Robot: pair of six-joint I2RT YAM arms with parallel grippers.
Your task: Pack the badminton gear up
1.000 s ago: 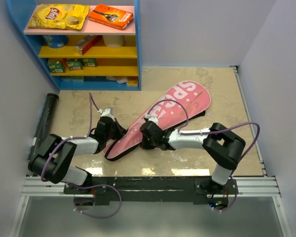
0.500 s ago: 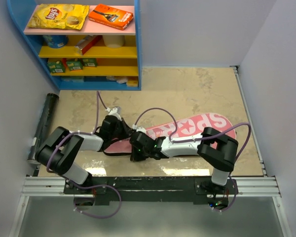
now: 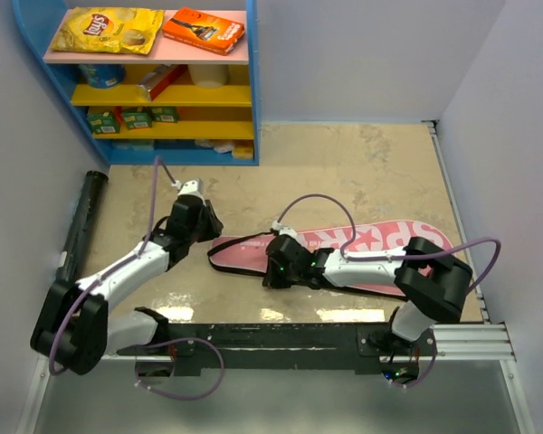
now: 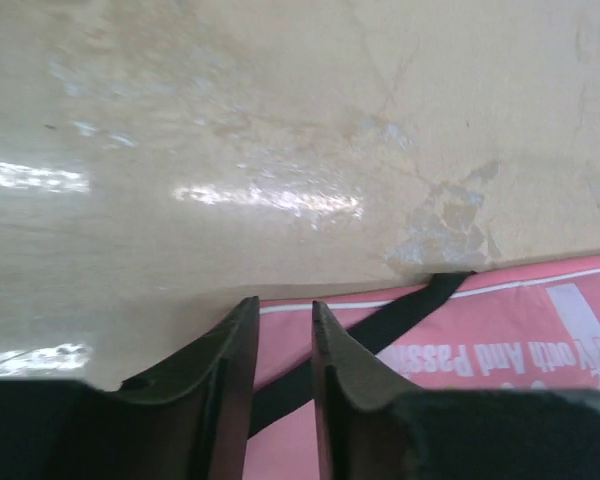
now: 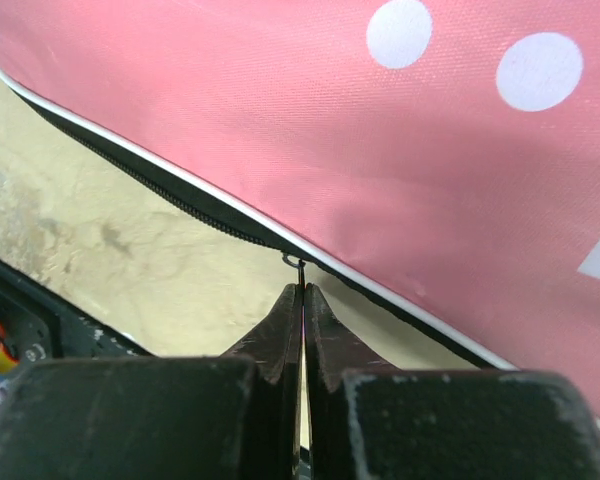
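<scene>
The pink "SPORT" bag (image 3: 380, 240) lies flat along the near part of the table, its narrow end to the left. My right gripper (image 3: 276, 268) is at its near edge, shut on the small metal zipper pull (image 5: 298, 264); the black zipper (image 5: 180, 195) runs along the bag's (image 5: 430, 170) white-piped rim. My left gripper (image 3: 206, 226) hovers just off the bag's narrow end, jaws slightly apart and empty; the bag (image 4: 500, 340) and its black strap (image 4: 405, 318) show beyond its fingertips. The long black tube (image 3: 80, 231) lies by the left wall. Rackets and shuttlecocks are out of view.
A blue shelf unit (image 3: 253, 81) stands at the back left with a yellow chip packet (image 3: 107, 29), an orange box (image 3: 203, 29) and other snacks. Grey walls close in left and right. The arms' metal rail (image 3: 271, 336) runs along the near edge.
The bag has swung clockwise from a diagonal to lie along the near edge, shifted right with my right gripper. My left gripper has drawn back off the bag's narrow end.
</scene>
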